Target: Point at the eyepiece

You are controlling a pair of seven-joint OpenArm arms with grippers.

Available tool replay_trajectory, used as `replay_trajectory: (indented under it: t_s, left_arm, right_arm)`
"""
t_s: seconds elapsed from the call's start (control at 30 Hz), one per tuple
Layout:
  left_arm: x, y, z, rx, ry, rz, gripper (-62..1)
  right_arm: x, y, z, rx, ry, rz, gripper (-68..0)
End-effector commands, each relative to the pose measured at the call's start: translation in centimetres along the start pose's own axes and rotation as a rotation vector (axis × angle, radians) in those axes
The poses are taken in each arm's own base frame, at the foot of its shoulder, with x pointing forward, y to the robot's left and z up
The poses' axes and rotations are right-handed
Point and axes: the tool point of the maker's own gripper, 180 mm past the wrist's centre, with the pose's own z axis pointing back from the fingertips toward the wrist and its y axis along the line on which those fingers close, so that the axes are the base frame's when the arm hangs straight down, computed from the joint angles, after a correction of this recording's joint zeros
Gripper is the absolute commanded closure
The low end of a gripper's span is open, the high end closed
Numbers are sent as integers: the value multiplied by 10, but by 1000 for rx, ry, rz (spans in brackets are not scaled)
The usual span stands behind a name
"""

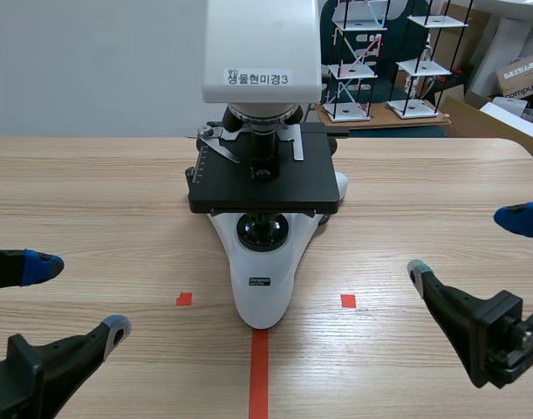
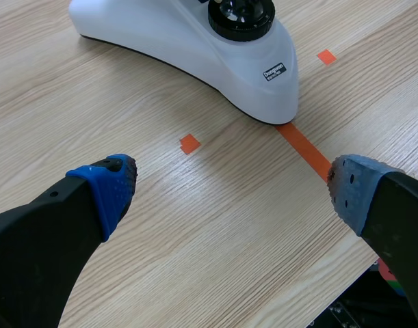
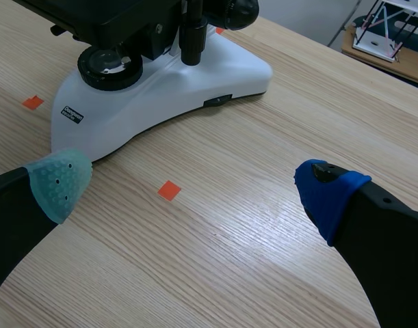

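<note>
Claws spread wide and empty, your left gripper (image 1: 78,298) and right gripper (image 1: 468,245) sit low over the near table (image 1: 92,192) either side of the microscope (image 1: 262,288), whose eyepiece lies out of view above its white head (image 1: 262,44), so either arm would likely need to rise to point.

Bright, even light; soft shadows
</note>
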Motion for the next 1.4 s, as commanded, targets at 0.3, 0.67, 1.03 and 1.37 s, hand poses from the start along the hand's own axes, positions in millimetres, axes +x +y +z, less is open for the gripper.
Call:
replay_trajectory:
  t_s: [0.3,0.67,1.03,1.37]
  left_arm:
    - [8,0,-1,7,-34,12,-590]
    - [8,0,-1,7,-34,12,-590]
    - [8,0,-1,7,-33,12,-590]
    - [8,0,-1,7,-34,12,-590]
  right_arm:
    - [11,-1,-3,11,-37,-9,-429]
    - [56,-2,-3,22,-134,24,-3]
    - [161,-16,11,-122,-264,231,-4]
    - [210,-42,11,-167,-342,223,-4]
